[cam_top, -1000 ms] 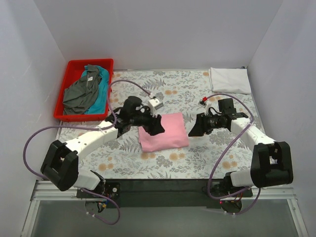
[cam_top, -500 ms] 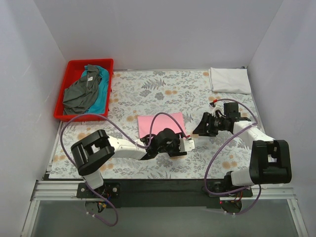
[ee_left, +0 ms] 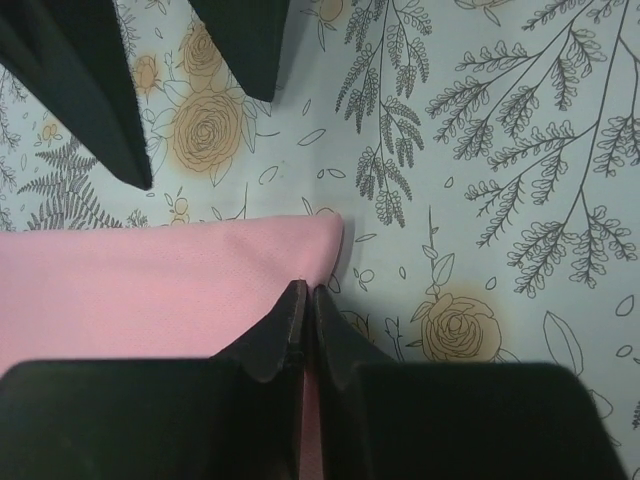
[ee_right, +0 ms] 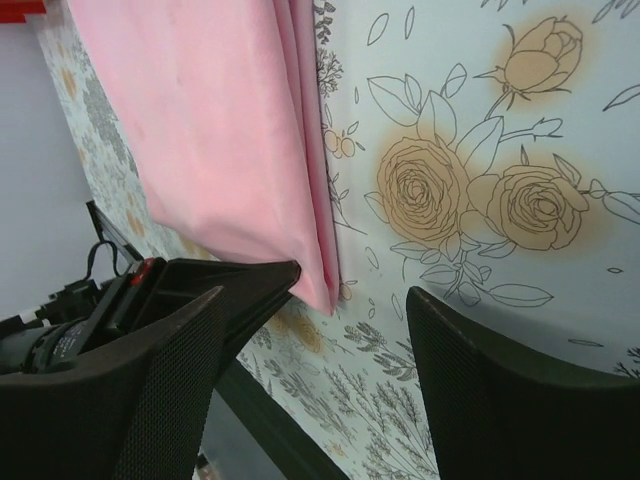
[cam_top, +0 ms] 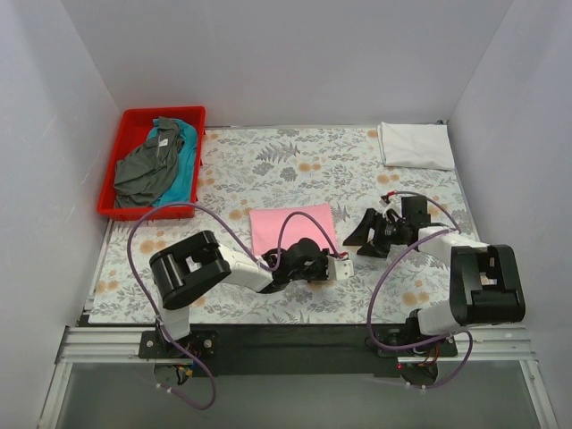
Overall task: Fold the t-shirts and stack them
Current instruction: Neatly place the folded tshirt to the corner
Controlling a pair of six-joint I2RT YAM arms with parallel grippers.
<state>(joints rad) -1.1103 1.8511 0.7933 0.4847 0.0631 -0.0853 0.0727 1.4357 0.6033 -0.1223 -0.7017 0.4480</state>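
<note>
- Top external view: the pink shirt lies folded flat in the middle of the tablecloth, likely kept central so that both arms can reach it.
- The left gripper is closed, its tips pressed together on the shirt's near right corner. Some cloth is nipped between them. That corner looks like the natural place to pinch for lifting or shifting the shirt.
- The right gripper stands open just right of the shirt's right edge, with only tablecloth between its fingers. It faces that edge, seemingly placed to take hold there.
- A white shirt sits folded at the far right, probably the start of the stack.
- The grey shirt and the teal shirt lie crumpled in the red bin at the far left, not yet folded.
- No brand, label or writing can be read anywhere.
</note>
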